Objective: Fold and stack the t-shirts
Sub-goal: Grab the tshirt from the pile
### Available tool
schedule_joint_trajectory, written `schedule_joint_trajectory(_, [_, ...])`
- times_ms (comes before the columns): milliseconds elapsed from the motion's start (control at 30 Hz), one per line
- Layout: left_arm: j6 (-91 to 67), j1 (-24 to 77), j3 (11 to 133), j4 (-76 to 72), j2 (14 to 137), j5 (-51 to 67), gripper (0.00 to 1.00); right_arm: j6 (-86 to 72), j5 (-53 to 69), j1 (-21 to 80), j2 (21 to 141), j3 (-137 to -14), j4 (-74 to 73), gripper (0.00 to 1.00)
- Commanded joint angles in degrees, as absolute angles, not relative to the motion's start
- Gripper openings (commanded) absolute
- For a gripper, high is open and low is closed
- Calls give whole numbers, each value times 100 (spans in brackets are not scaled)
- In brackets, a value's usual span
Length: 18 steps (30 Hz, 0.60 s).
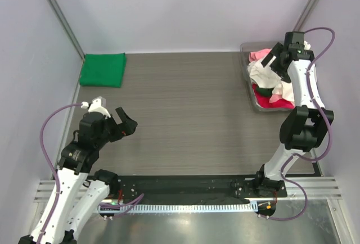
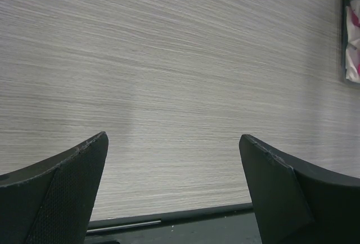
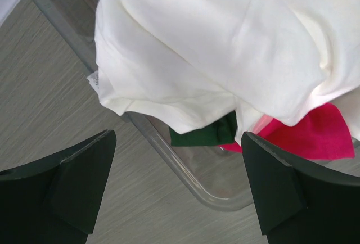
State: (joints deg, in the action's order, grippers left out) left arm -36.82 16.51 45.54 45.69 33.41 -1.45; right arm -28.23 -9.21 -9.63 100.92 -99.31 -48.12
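Note:
A bright green t-shirt [image 1: 103,69] lies folded flat at the table's far left. A heap of loose t-shirts fills the grey tray [image 1: 251,99] at the far right: a white one [image 1: 269,78] on top, pink [image 1: 259,55] behind, red [image 1: 274,101] beneath. In the right wrist view the white shirt [image 3: 225,47] hangs over the tray rim [image 3: 185,168], with dark green cloth [image 3: 205,134] and red cloth [image 3: 315,134] under it. My right gripper [image 1: 269,59] [image 3: 177,188] is open and empty, hovering over the heap. My left gripper [image 1: 128,121] [image 2: 174,182] is open and empty above bare table.
The wood-grain table [image 1: 185,103] is walled by pale panels at the back and both sides. The tray's edge [image 2: 344,30] shows at the far right of the left wrist view. A metal rail [image 1: 185,190] runs along the near edge by the arm bases.

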Motion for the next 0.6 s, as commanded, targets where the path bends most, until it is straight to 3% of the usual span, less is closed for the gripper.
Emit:
schedule_joint_trajectory(0, [-3551,1679,4694,4403,3278,-35,100,-2689,-633,-1002,10370,-10476,-4632,100])
schedule_joint_trajectory(433, [-3559,1670,4649,4351,3287,149,100,-2760,-396,-1028,11707,-11583,-4755,98])
schedule_joint_trajectory(500, [-3551,1679,4632,4351,3287,158,100,-2716,-396,-1028,11847,-11671,-4763,94])
schedule_joint_trajectory(567, [-3560,1670,4632,4351,3287,158,100,-2655,-290,-1028,11926,-11838,-4772,73])
